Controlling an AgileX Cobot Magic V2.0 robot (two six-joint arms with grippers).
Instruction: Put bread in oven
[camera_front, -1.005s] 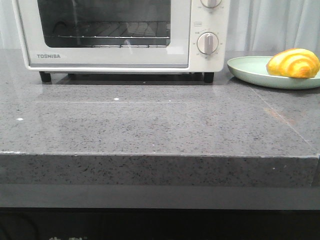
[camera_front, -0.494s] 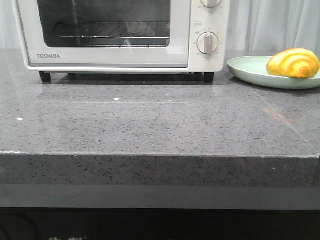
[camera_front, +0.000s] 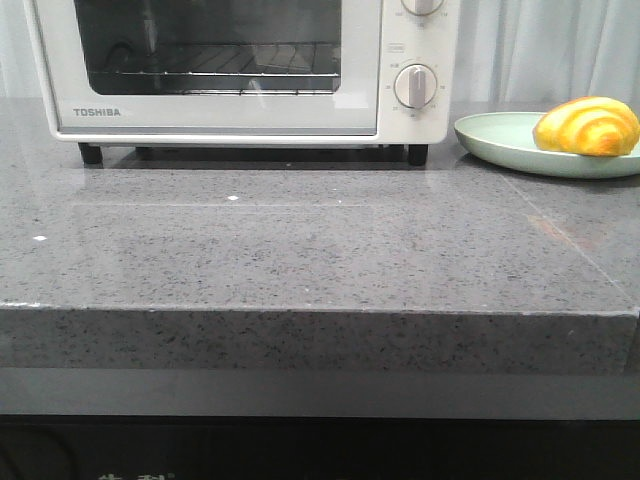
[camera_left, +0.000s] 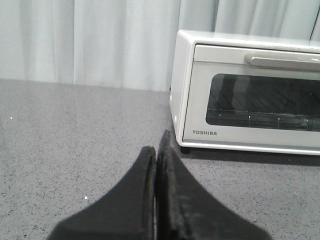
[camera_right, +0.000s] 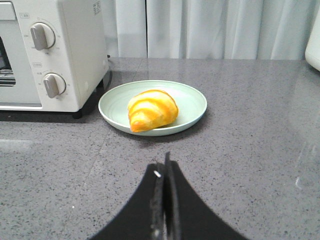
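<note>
Front view shows the white Toshiba toaster oven (camera_front: 240, 70) filling the upper left of the frame, standing on its black feet on the speckled grey stone surface (camera_front: 320, 250). Its glass-windowed door is closed, the wire rack (camera_front: 225, 80) visible behind the pane, and two round knobs (camera_front: 415, 86) sit on the panel at the door's right. At the right edge of the frame, the pale green plate (camera_front: 500, 140) rests on the surface just beside the oven, and the bread (camera_front: 587, 126), a glossy golden croissant-shaped roll with orange-brown stripes, lies on it. Neither arm appears in this view.

Left wrist view has the left tool (camera_left: 156, 160) at the bottom centre of the frame, its two dark fingers pressed together with nothing between them, above bare surface. The oven occupies the upper right of that frame, its door handle (camera_left: 285, 61) across the top of the closed door; pale curtains (camera_left: 85, 42) hang behind.

Right wrist view places the right tool (camera_right: 163, 172) at the bottom centre, likewise clenched on nothing. The bread sits on the plate in the middle of the frame, apart from the fingertips, with the oven's knob panel at the upper left. A white object (camera_right: 313, 47) is cut off at the upper right edge; what it is cannot be told.
</note>
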